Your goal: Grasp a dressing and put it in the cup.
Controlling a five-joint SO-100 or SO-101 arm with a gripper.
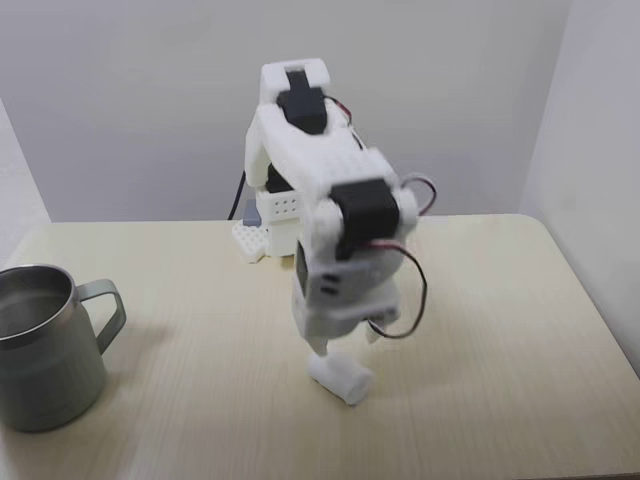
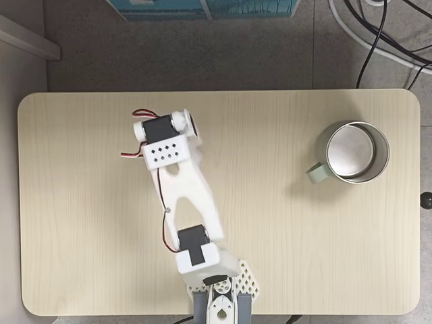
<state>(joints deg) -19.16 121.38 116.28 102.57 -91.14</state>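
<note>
A fixed view shows the dressing [image 1: 341, 379] under the tool [image 1: 322, 352], grip indiscernible.

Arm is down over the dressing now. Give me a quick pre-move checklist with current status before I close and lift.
1. Dressing lies on the table, on its side: ok.
2. Gripper is right at the dressing: ok.
3. Fingers on both sides of the roll: cannot tell, the arm's body hides them.
4. Jaws open or shut: cannot tell.
5. Cup stands upright, mouth open, nothing seen inside: ok.
6. Table between arm and cup in a fixed view is bare: ok.
</note>
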